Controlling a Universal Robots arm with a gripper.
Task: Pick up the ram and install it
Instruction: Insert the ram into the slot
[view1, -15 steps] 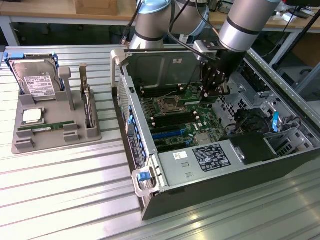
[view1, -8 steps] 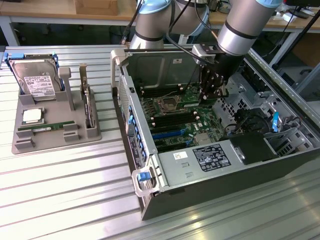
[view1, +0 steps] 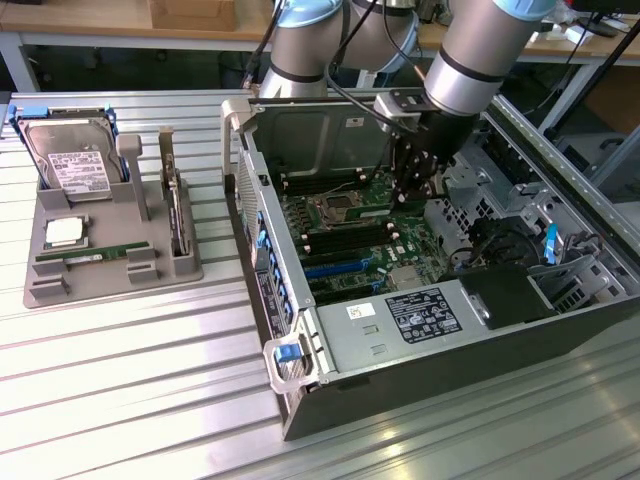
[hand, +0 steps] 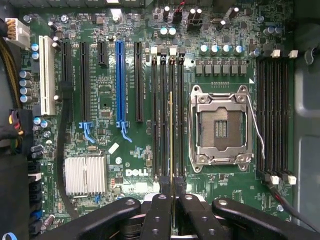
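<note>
Between the fingers (hand: 161, 210) — ram (hand: 171, 145) (edge-on), clamped

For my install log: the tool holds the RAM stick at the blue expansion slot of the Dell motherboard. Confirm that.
Wrong slot. The wrist view shows the tool holding the RAM stick at the black memory slots beside the empty CPU socket of the Dell motherboard, not at the blue expansion slot.

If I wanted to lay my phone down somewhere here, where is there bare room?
The ribbed table is bare in front of the gray parts tray and the open computer case. Inside the case it is crowded around the motherboard.
</note>
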